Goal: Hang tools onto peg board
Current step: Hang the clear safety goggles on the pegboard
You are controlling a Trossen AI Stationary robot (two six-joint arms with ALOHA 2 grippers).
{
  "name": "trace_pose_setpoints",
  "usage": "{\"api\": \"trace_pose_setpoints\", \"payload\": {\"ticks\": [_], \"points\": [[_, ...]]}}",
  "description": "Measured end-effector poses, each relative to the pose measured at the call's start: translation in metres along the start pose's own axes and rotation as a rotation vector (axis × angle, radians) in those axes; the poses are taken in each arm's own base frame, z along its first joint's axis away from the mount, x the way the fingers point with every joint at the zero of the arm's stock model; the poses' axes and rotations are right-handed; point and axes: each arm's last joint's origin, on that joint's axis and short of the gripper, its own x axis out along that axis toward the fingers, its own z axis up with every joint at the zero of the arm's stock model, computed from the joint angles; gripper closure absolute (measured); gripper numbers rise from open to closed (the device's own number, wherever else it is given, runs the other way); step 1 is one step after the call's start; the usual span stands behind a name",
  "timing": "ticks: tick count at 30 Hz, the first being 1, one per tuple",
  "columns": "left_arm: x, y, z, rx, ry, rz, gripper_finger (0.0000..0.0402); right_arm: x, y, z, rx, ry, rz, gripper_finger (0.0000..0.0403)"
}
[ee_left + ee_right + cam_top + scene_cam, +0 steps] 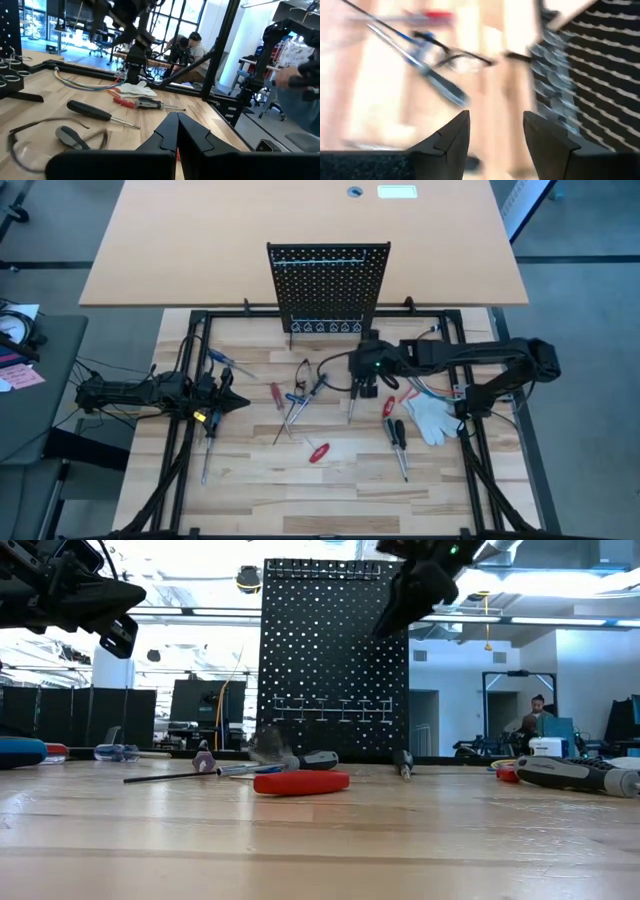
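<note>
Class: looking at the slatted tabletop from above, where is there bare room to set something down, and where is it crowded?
Bare: the near strip below the red handle, and the corner below the white glove. Crowded: the middle, where screwdrivers lie before the peg board.

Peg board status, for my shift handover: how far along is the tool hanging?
Done: nothing; the peg board's hooks look bare. In hand: the right tool hovers open and empty near the board; the left tool waits shut at the table's left. Left: every screwdriver and the red-handled tool lie on the table.
</note>
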Motion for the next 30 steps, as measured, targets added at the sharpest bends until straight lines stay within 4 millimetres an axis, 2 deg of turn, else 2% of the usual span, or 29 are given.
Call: {"api": "trace_pose_setpoints", "payload": {"ticks": [6,12,18,21,27,30], "points": [[0.0,0.0,0.001,0.009,-0.007,-0.001,0.0401,0.042,0.02,-0.005,0.007,-0.112,0.114,0.0205],[0.0,0.0,0.001,0.016,-0.008,-0.001,0.0402,0.096,0.048,0.008,-0.003,-0.215,0.179,0.0175],[0.001,0.0,0.0,0.018,-0.001,0.0,0.0401,0.149,0.082,0.019,-0.048,-0.148,0.218,0.0173],[0.002,0.0,0.0,0.013,0.007,0.002,0.0401,0.161,0.093,0.025,-0.088,-0.075,0.17,0.018],[0.002,0.0,-0.002,0.008,0.021,0.005,0.0401,0.164,0.105,0.04,-0.195,-0.015,0.107,0.0195],[0.002,0.001,-0.002,0.004,0.026,0.006,0.0402,0.165,0.104,0.043,-0.175,-0.004,0.103,0.0204]]}}
